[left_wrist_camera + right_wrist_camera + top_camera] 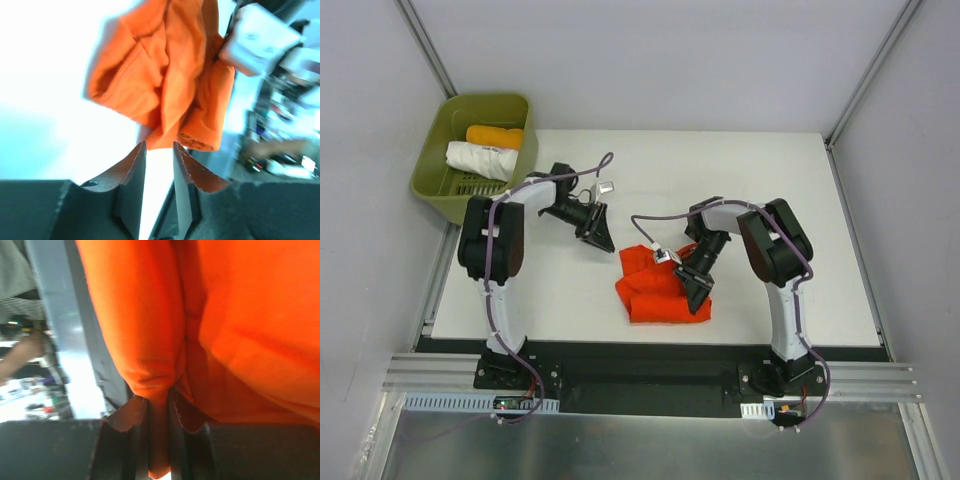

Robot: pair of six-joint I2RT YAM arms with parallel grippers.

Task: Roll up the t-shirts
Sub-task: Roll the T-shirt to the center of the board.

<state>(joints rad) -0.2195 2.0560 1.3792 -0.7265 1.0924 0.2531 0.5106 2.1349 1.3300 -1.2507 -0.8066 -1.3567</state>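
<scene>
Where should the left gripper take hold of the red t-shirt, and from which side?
Probably the bunched fold at the left edge of the t-shirt, coming from its left, where the left gripper stands with jaws apart. That fold is raised and thin enough to pinch; the right gripper pinches a fold on the other side.

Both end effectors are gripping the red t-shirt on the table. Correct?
Not quite. Only the right end effector grips the t-shirt. The left end effector is open and holds nothing, as the left wrist view shows.
</scene>
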